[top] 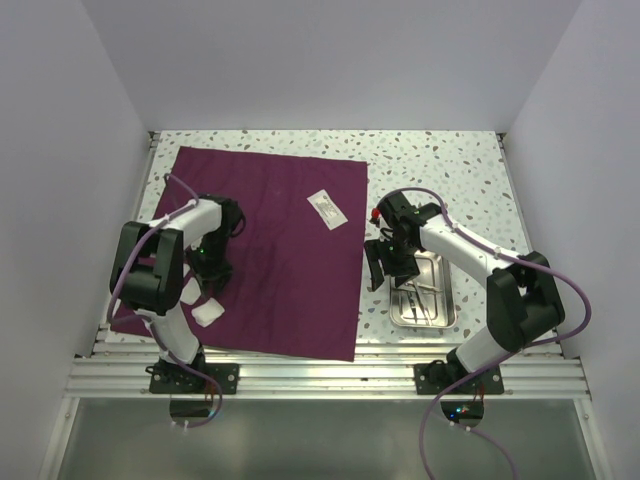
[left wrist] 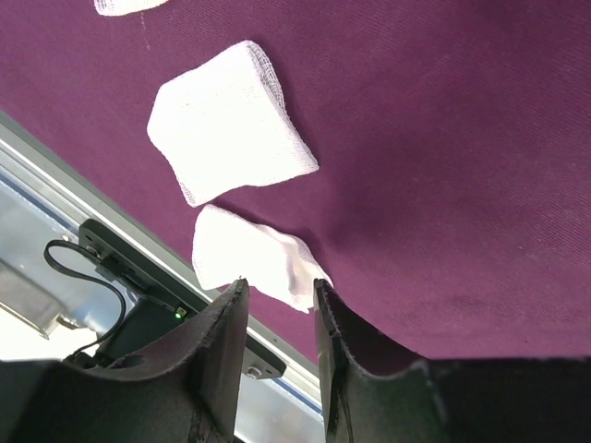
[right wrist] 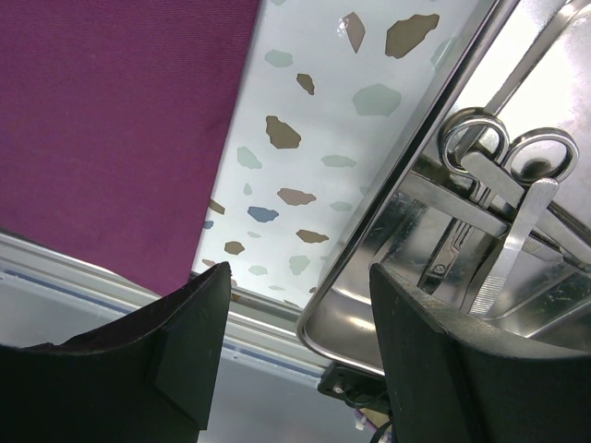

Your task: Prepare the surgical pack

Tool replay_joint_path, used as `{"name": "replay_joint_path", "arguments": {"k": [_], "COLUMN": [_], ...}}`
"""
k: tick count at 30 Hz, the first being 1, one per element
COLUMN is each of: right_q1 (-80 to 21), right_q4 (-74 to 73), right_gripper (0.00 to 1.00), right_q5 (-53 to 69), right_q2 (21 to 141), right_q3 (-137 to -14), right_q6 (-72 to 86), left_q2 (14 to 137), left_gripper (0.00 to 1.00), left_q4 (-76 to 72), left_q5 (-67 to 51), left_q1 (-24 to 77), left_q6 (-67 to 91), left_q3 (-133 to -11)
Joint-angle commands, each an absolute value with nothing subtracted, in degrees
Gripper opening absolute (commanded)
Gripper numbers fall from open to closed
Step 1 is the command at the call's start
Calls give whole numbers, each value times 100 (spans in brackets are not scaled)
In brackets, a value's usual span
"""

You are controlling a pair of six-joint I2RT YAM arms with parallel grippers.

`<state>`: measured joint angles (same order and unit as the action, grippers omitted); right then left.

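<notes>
Cloth (top: 290, 280) centre lies open; white pads (left wrist: 226, 134) sit just ahead of left fingers (left wrist: 212, 351); tray rim (right wrist: 392, 194) stands between right fingers (right wrist: 194, 341).

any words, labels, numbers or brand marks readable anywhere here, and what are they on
No text can be read in any view.
White packet on the maroon cloth: faint dark marks, too small to read.
Steel tray and instruments: no label or engraving shows.

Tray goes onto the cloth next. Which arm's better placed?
Right. The right hand, open, sits at the tray rim; the left hand is over the pads, across the cloth.
</notes>
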<state>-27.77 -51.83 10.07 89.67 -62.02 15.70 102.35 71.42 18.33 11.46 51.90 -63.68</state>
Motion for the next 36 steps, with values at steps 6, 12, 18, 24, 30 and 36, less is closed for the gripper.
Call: {"name": "replay_joint_path", "arguments": {"k": [6,12,18,24,30,36], "right_q1": [-2804,-2804,-2804,-2804,-2804,-2795], "right_q4": [-5177,-5177,-5177,-5194,-5177,-5177], "right_gripper": [66,66,66,66,66,66], "right_q5": [1028,1028,1028,1028,1037,1046], "right_q2": [8956,8938,8947,8965,8982,8974], "right_q3": [-6293,-6284,-6293,-6293,-6319,-6302], "right_q6": [1529,1529,1521,1521,1521,1521], "left_q2": [10283,10502,10529,10451,10354,10450], "left_gripper": [45,45,41,32,34,33], "left_q4": [7058,6952,6777,6697,6645,6522], "left_q5": [1986,2021,1960,1951,1916,1837], "left_q1": [1187,1178,1178,1178,1178,1187], "left_q6": [5300,5247,5230,5238,5247,5229], "left_q3": [-6530,-6601,-6408,-6240,-6065,-6003]}}
